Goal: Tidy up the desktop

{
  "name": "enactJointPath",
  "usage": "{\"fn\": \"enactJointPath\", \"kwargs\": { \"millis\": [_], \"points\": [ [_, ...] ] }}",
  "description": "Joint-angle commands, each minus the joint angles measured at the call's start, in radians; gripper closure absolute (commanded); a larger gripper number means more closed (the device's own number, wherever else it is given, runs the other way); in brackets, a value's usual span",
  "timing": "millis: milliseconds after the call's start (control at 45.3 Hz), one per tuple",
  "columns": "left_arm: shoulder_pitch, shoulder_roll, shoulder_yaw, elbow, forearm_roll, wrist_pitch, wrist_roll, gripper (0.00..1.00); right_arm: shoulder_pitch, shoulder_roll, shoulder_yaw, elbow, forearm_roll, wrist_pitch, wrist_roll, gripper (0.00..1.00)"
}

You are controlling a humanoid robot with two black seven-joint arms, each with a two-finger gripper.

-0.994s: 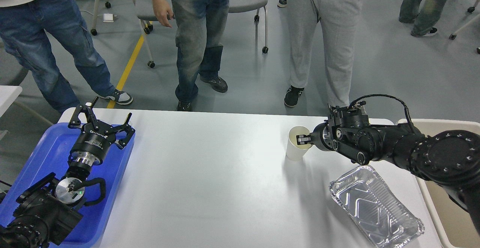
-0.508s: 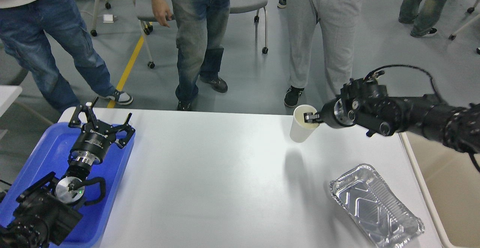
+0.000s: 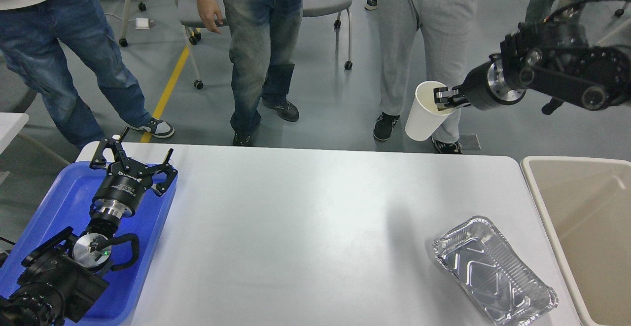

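The desktop [image 3: 305, 217] is a large white tabletop with rounded corners. My right gripper [image 3: 443, 100] is shut on the rim of a white paper cup [image 3: 423, 114] and holds it tilted, high above the table's far right edge. An empty foil tray [image 3: 493, 271] lies on the desktop at the front right. My left gripper [image 3: 133, 161] is open and empty above the far end of the blue plastic tray [image 3: 64, 193] at the left.
A beige bin [image 3: 581, 227] stands against the table's right edge. Several people stand on the grey floor beyond the far edge, with wheeled chairs [image 3: 325, 0] behind them.
My right gripper has lifted the paper cup off the desktop, up and to the right, well above the far edge. The left arm has not moved.
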Motion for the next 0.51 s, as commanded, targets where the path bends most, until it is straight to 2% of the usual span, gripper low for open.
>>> {"fn": "enactJointPath", "kwargs": {
  "millis": [0,265,486],
  "points": [
    [0.001,0.0,0.0,0.0,0.0,0.0,0.0,0.0,0.107,-0.093,-0.001,0.021,0.012,0.063,-0.002,1.0],
    [0.001,0.002,0.0,0.0,0.0,0.0,0.0,0.0,0.049,-0.197,0.0,-0.07,0.086,-0.013,-0.004,1.0],
    [0.001,0.002,0.0,0.0,0.0,0.0,0.0,0.0,-0.13,-0.259,0.031,-0.289,0.235,-0.095,-0.002,1.0]
  ]
}}
